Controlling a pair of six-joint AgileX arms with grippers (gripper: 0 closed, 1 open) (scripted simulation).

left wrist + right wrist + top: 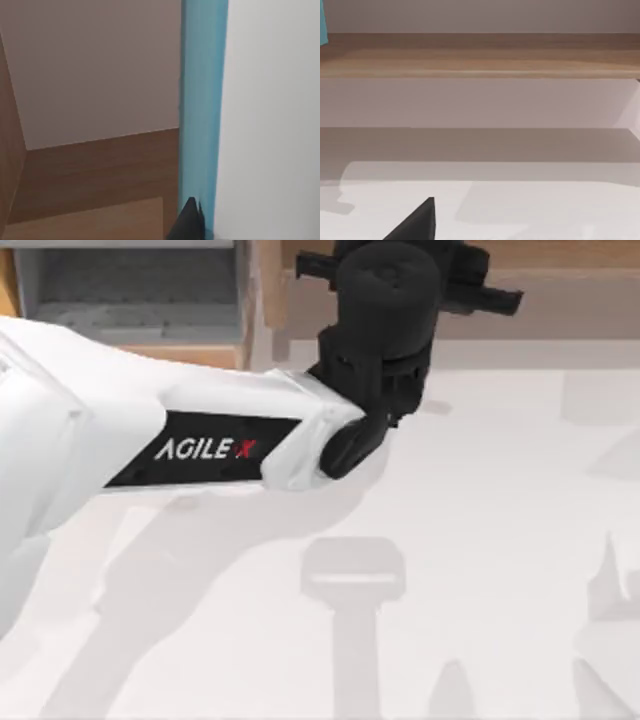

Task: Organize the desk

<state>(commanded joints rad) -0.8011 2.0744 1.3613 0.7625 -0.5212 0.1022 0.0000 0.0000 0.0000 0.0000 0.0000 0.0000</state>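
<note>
My left arm (200,445) reaches across the white counter (470,540) to the wood shelf (560,300) at the back. Its gripper (400,300) points down there, beside a blue thing (202,100). I cannot tell its grip. The drawer box (130,290) sits back left.

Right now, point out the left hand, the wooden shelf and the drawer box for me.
Left hand (400,280), top view, on its black body, over the shelf.
Shelf (480,55), right wrist view, on its wooden front edge.
Drawer box (130,285), top view, on its grey lining.
</note>
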